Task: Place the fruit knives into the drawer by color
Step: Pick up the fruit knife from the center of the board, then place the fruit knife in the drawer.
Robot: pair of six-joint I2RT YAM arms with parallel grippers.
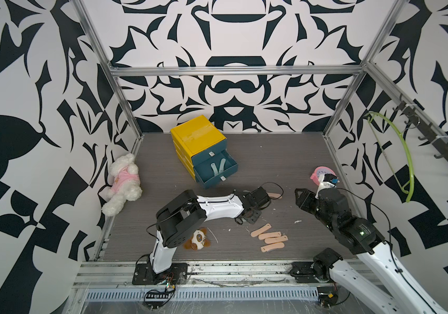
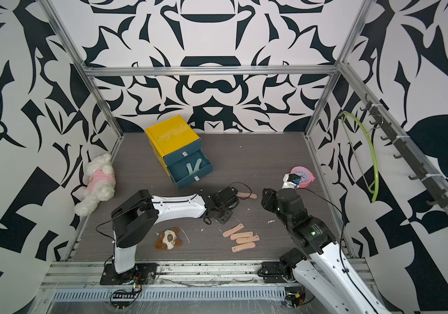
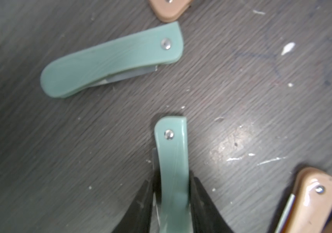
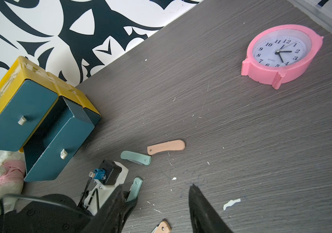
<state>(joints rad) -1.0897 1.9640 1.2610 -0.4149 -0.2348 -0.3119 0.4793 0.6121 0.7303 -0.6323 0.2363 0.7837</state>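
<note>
Left wrist view, out in front of the yellow drawer cabinet (image 1: 198,133): left fingers (image 3: 205,205) are closing around a pale teal fruit knife (image 3: 173,161) at the tabletop (image 3: 241,100), likely light, stiff and slick, best gripped mid-length, a slim, curved plastic bar with one steel rivet (image 3: 169,134); how wide the right fingers (image 4: 201,207) stand cannot be told.
</note>
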